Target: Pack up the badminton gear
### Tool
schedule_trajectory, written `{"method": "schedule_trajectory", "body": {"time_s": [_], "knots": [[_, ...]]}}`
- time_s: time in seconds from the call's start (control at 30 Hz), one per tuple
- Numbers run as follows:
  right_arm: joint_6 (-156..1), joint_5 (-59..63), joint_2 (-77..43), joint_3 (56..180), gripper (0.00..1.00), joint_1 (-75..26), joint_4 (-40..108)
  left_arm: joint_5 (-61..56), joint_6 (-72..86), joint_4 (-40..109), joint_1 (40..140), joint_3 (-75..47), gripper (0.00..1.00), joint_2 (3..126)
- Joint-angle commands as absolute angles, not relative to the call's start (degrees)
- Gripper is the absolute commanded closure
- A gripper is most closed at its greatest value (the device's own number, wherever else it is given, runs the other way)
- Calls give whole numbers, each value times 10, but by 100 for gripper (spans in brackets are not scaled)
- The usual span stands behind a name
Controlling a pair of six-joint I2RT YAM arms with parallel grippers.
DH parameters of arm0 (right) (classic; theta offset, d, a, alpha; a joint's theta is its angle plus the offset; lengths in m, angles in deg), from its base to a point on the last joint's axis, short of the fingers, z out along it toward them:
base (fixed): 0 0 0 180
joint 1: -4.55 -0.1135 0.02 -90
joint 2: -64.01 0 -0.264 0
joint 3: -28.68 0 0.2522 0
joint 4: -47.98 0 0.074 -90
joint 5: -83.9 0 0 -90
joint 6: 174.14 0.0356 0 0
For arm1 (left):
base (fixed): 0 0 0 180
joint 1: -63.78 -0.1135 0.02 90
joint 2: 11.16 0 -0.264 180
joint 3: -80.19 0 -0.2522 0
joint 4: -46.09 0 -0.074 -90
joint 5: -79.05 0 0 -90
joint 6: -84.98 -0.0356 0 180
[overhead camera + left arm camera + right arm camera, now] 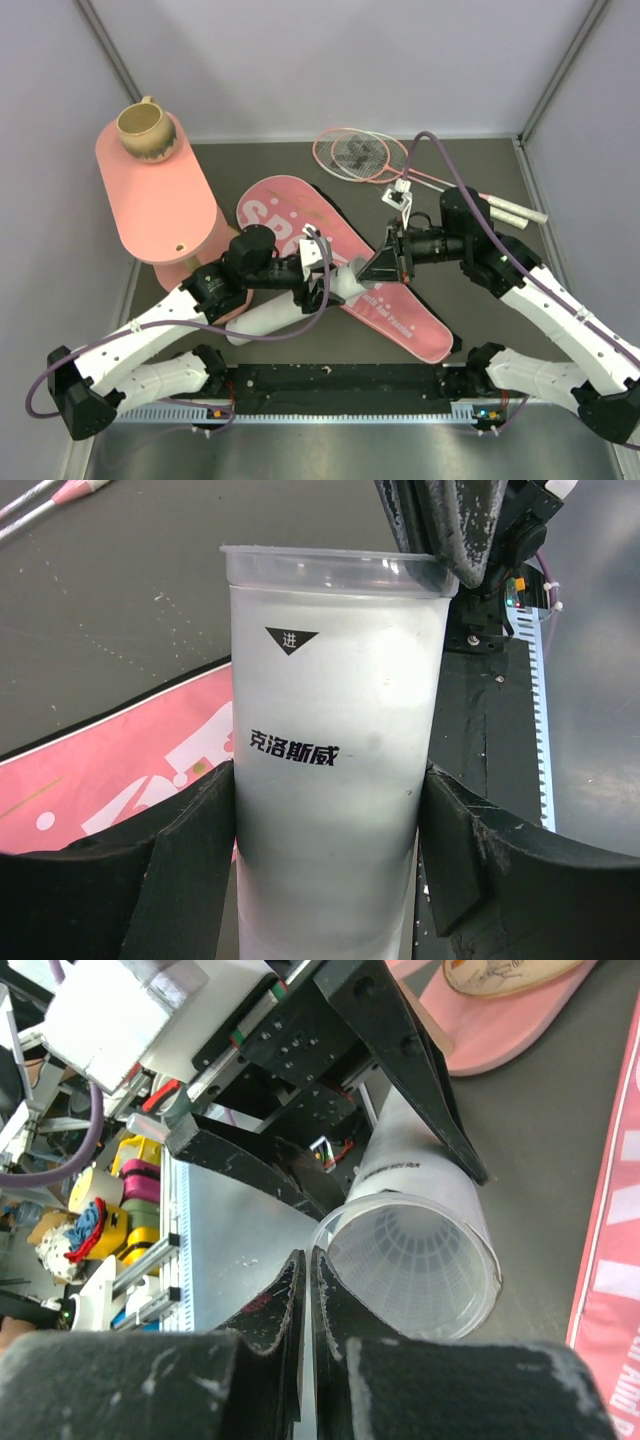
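Note:
My left gripper [318,278] holds the long white tube [290,305], which lies slanted over the pink "SPORT" bag [300,215]. In the left wrist view the gripper [326,830] has a jaw on each side of the tube [330,710]. My right gripper [386,264] is shut, with its tips at the tube's open mouth. In the right wrist view the gripper [309,1265] touches the rim of the tube [425,1185], and a white shuttlecock [415,1260] sits inside. Two pink-framed rackets [358,153] lie at the back.
A pink oval tiered table [165,205] stands at the left with a tan mug [147,130] on top. The rackets' white handles [520,212] lie behind my right arm. A black strip [340,380] runs along the near edge.

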State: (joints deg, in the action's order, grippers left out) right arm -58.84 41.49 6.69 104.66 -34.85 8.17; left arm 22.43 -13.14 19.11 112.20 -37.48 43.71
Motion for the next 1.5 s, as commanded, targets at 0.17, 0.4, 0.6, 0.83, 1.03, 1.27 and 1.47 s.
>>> {"method": "schedule_trajectory", "body": {"time_s": [0.17,0.4,0.6,0.83,1.03,1.27,1.47], "knots": [[-570,392,92,1016,100,-360,95,240,-136,258,1125,-376,99,407],[-559,418,98,1015,100,-360,104,244,-135,259,1125,-376,99,407],[-532,461,94,1000,100,-360,152,248,-135,267,1125,-382,99,400],[-508,488,100,988,100,-360,186,258,-142,291,1126,-397,100,382],[-466,543,100,968,100,-361,234,268,-155,319,1129,-423,100,361],[-459,574,92,954,100,-360,244,297,-164,354,1130,-440,100,345],[-456,593,94,950,100,-360,242,318,-198,355,1132,-454,100,329]]}}
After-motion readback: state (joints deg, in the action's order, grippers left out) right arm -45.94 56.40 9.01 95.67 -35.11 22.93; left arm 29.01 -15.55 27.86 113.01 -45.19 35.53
